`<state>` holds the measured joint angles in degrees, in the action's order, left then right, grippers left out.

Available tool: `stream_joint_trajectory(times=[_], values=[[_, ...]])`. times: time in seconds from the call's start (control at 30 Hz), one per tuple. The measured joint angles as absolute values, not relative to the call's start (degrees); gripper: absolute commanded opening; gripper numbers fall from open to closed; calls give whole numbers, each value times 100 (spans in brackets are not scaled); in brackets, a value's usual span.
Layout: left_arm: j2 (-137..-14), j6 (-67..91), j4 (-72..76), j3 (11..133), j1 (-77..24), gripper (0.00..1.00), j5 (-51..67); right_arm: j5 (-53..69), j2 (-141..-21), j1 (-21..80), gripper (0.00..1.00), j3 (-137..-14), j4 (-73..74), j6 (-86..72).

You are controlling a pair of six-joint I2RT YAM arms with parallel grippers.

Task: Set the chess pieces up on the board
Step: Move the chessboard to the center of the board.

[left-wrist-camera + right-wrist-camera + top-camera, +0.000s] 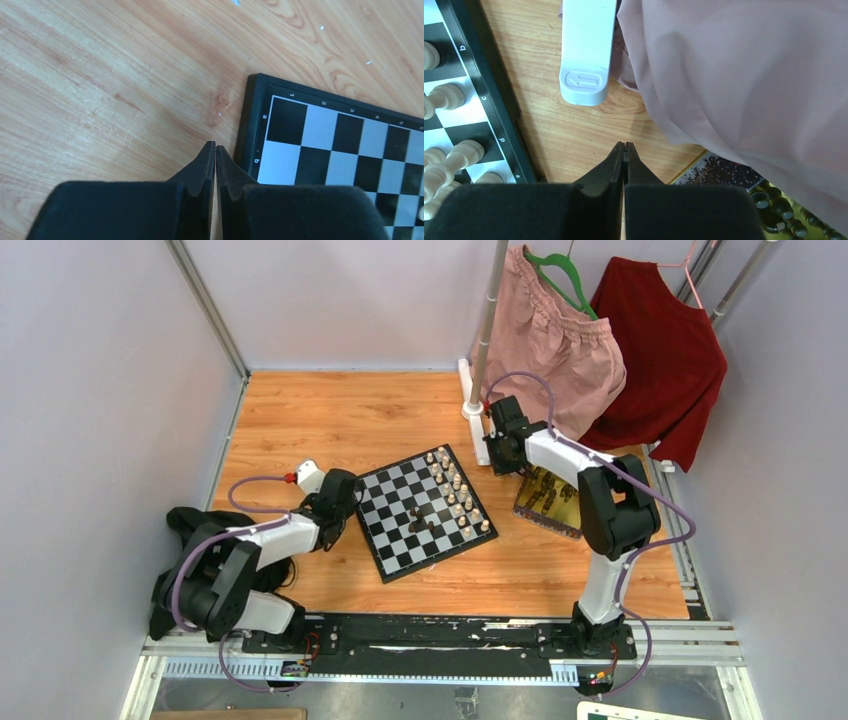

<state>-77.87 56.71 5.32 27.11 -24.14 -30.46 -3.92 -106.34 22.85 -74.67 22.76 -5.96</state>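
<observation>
The board (425, 512) lies mid-table, turned at an angle. Cream-white pieces stand in two rows along its right side. About four dark chess pieces (420, 523) stand near its middle. Several more dark pieces (548, 495) lie in a gold tray (570, 525) to the right. My left gripper (348, 502) is shut and empty, just off the board's left edge (250, 125); its tips (215, 146) hang over bare wood. My right gripper (496, 452) is shut and empty between board and tray; its tips (624, 145) are over wood, with dark pieces (774, 210) at the lower right.
A clothes rack pole (487, 330) with a white foot (586, 50) stands behind the board. A pink garment (734, 75) hangs close over the right gripper and the tray (719, 172). A red garment (665, 350) hangs further right. Walls close in the table's sides.
</observation>
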Motion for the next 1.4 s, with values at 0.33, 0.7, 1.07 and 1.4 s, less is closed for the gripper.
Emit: stream_joint_trajectory(times=[0.33,0.7,1.07,1.4], values=[[-8219,5804,530,2928,-2438,7,-2880,137,-10842,2287,0,-7529,2211,-589],[-8335,5896,602,2989,-2502,6,-2919,847,-11085,2552,0,-7531,2167,-589],[-8383,5916,635,3013,-2536,6,-2993,982,-11419,2703,0,-7999,2241,-530],[-8433,5874,491,3087,-2536,6,-3225,941,-11826,2794,0,-8646,2508,-513]])
